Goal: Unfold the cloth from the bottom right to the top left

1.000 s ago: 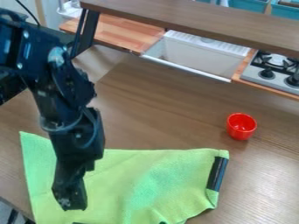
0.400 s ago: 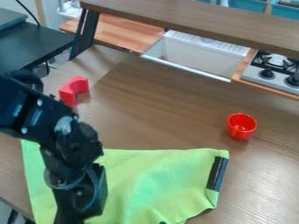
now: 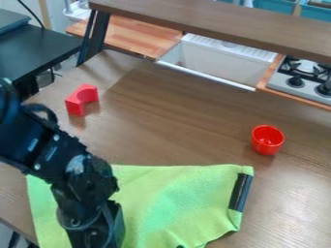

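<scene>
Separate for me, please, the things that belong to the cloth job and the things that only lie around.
For the job:
- green cloth
- robot arm, above it

Not for the job:
- red cup
- red notched block
- sink
- stove

I see rough, matt green cloth (image 3: 188, 203) below, smooth wood-grain table (image 3: 168, 121), and a glossy red cup (image 3: 267, 146) at right.

Dark table (image 3: 40, 48) beside wooden counter (image 3: 188, 116)

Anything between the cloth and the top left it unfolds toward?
Yes: the arm hangs over the left part of the cloth, and a red block stands on the table at upper left, possibly in the way.
</scene>
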`<state>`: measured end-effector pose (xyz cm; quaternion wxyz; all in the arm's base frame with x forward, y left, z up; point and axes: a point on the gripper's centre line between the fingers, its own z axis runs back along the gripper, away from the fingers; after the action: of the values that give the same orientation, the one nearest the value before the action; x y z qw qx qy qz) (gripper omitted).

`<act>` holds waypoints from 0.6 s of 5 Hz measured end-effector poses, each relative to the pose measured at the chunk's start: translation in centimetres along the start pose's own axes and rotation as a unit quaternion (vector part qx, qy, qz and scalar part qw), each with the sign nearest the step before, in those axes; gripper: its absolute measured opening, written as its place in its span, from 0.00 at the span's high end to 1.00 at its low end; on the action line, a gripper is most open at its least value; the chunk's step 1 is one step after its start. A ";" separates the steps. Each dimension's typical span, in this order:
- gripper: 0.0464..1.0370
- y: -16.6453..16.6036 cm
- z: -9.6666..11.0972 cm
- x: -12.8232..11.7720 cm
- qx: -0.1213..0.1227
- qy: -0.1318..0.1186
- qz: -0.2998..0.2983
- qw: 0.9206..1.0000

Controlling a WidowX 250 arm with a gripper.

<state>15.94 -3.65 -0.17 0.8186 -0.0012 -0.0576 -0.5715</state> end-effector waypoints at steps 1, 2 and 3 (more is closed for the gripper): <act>0.35 0.0 -0.3 0.1 0.002 0.003 -0.003 1.000; 0.66 0.0 -0.3 0.1 0.001 0.001 -0.007 1.000; 0.89 -0.4 -0.1 0.0 -0.014 -0.004 -0.014 1.000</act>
<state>15.63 -3.83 -0.34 0.8103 -0.0143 -0.0532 -0.5834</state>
